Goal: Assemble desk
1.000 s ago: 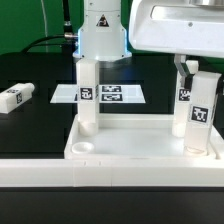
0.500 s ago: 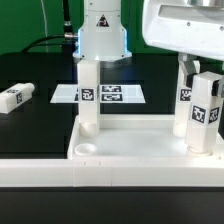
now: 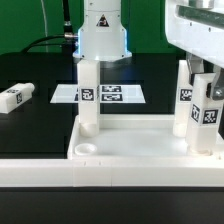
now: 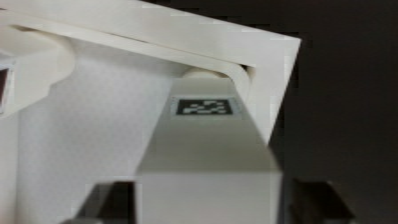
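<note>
A black table (image 3: 40,125) is set before a green backdrop, with the marker board (image 3: 112,95) laid flat behind the work and a long white low wall (image 3: 100,172) across the front. The desk's tabletop (image 3: 140,150), a smooth matte white plastic tray with a raised rim, is placed just behind that wall. Square-section white legs, each marked with a black-and-white tag, are stood in three of its round corner sockets: the far-left leg (image 3: 88,100), the far-right leg (image 3: 184,105) and the near-right leg (image 3: 208,120). The near-left socket (image 3: 84,147) is left empty. A fourth leg (image 3: 16,97) is laid on its side near the table's edge at the exterior view's left.

The gripper (image 3: 203,78) is held over the near-right leg's top. Within the last second its jaws have been spread and its body turned. In the wrist view the fingers (image 4: 118,202) are shown either side of the leg with dark gaps between, so nothing is pinched. The leg is left standing unaided between turns and is still being screwed in, though how firmly it is seated cannot be told. The fourth leg and the empty socket are judged to remain too.
</note>
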Available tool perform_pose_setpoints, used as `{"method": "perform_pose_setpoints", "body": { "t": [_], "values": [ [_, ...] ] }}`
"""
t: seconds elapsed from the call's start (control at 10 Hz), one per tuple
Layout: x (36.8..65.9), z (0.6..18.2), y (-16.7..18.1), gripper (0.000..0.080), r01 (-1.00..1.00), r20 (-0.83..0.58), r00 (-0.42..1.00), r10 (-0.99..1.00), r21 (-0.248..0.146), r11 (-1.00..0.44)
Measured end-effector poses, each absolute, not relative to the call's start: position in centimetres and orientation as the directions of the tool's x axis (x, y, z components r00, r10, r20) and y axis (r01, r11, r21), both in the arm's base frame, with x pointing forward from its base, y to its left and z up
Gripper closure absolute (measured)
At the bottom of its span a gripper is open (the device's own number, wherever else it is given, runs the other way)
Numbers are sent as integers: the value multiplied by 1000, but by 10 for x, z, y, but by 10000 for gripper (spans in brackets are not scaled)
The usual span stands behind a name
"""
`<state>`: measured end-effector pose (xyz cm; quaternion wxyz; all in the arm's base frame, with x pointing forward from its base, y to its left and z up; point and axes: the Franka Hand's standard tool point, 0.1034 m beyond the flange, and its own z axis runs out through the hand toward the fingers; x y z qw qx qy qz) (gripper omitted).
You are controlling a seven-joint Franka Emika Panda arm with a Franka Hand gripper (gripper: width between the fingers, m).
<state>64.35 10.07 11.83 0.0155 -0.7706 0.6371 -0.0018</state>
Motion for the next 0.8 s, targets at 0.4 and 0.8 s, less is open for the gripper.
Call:
{"method": "perform_pose_setpoints", "body": {
  "t": [0.4, 0.8],
  "values": [
    [644, 121, 103, 156, -918, -11, 396, -918, -35, -396],
    [644, 121, 103, 151, -749, 4, 662, -750, -38, -661]
  ]
}}
